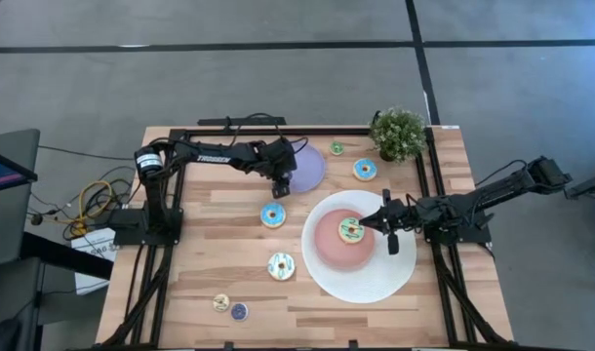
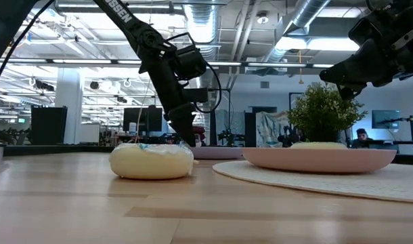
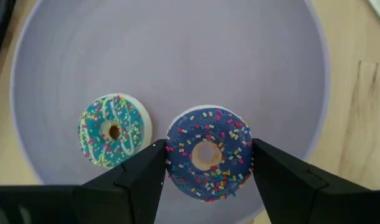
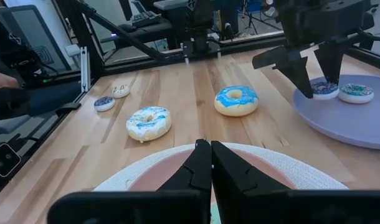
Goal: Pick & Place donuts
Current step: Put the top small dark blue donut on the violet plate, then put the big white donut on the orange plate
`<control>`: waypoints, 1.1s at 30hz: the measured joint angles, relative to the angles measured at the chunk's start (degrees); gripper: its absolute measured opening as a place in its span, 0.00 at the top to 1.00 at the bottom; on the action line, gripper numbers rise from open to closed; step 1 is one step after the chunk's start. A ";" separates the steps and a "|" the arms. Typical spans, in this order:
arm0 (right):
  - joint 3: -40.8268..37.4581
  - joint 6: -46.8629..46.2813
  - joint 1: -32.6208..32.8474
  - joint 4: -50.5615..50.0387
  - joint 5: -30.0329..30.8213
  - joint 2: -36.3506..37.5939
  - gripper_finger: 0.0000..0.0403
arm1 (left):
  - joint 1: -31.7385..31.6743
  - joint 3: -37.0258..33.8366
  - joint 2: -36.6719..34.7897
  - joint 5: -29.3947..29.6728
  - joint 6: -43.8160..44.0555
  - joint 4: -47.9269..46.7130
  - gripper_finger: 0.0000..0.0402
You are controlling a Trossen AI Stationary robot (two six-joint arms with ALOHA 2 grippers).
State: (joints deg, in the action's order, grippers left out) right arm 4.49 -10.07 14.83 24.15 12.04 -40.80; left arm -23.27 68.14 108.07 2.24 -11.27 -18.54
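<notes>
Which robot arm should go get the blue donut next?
Probably the left. The left gripper is holding a tiny sprinkled donut over the lavender plate, near the blue donut. The right gripper, shut, sits over the white plate.

On small plate (image 3: 289, 56): two tiny donuts (image 3: 113, 129) side by side
On big plate (image 1: 390, 283): one donut (image 1: 351, 230)
Behind big plate: potted plant (image 1: 398, 134)
</notes>
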 joint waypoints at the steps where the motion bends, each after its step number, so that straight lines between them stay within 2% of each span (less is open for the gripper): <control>1: 0.00 0.00 0.00 0.08 0.00 0.00 1.00 | -0.11 0.00 0.00 0.00 0.00 -0.10 0.45; 6: 0.00 0.00 0.00 0.27 0.01 0.00 1.00 | -0.28 0.00 0.03 -0.02 -0.04 -0.10 0.40; 14: 0.02 0.00 0.01 0.35 -0.01 0.00 1.00 | -0.25 0.00 1.96 0.41 0.47 -0.55 0.19; 18: 0.02 0.00 0.02 0.34 -0.01 0.00 1.00 | -0.25 0.02 1.11 0.59 0.79 -0.61 0.12; 29: 0.02 0.00 0.02 0.32 -0.01 0.00 1.00 | -0.25 4.14 -3.83 2.30 0.67 -6.16 0.09; 33: 0.02 0.00 0.02 0.32 -0.01 0.00 1.00 | -0.07 4.17 -7.48 3.95 3.26 -9.01 0.10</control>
State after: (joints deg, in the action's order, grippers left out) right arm 4.51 -10.07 14.85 24.47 12.03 -40.80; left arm -23.35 72.31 100.59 6.19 -8.01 -27.55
